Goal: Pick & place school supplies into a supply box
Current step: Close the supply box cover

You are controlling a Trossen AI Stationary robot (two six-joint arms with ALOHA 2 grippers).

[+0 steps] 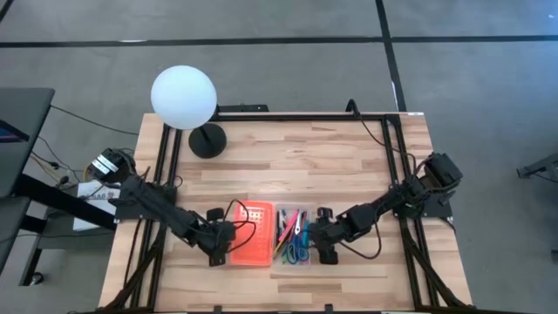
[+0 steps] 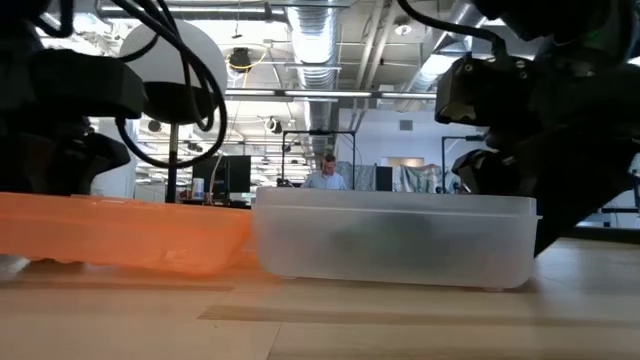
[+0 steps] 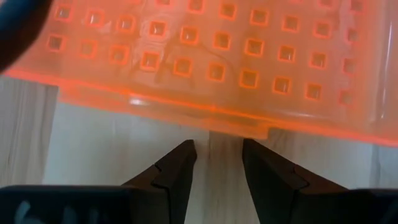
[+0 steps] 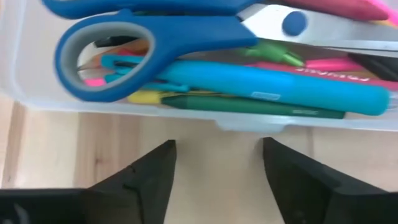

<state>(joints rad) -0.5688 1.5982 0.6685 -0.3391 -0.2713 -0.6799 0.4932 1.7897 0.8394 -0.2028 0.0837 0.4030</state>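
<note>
The clear supply box (image 1: 294, 235) sits open near the middle of the table, filled with school supplies: blue-handled scissors (image 4: 155, 37), a blue pen (image 4: 273, 84), and green, pink and yellow pens. Its orange lid (image 1: 253, 234) lies flat on the table against the box's left side, also visible in the low view (image 2: 120, 235) beside the box (image 2: 390, 240). My left gripper (image 3: 217, 155) is open just left of the lid's edge (image 3: 217, 118), apart from it. My right gripper (image 4: 217, 155) is open just right of the box's wall (image 4: 236, 121), not touching.
A white globe lamp (image 1: 183, 98) on a black base (image 1: 207, 139) stands at the far left of the table. Black frame rails (image 1: 392, 131) run along the table's sides. Bare wood (image 1: 296, 166) lies beyond the box. A person (image 2: 325, 172) shows far off in the room.
</note>
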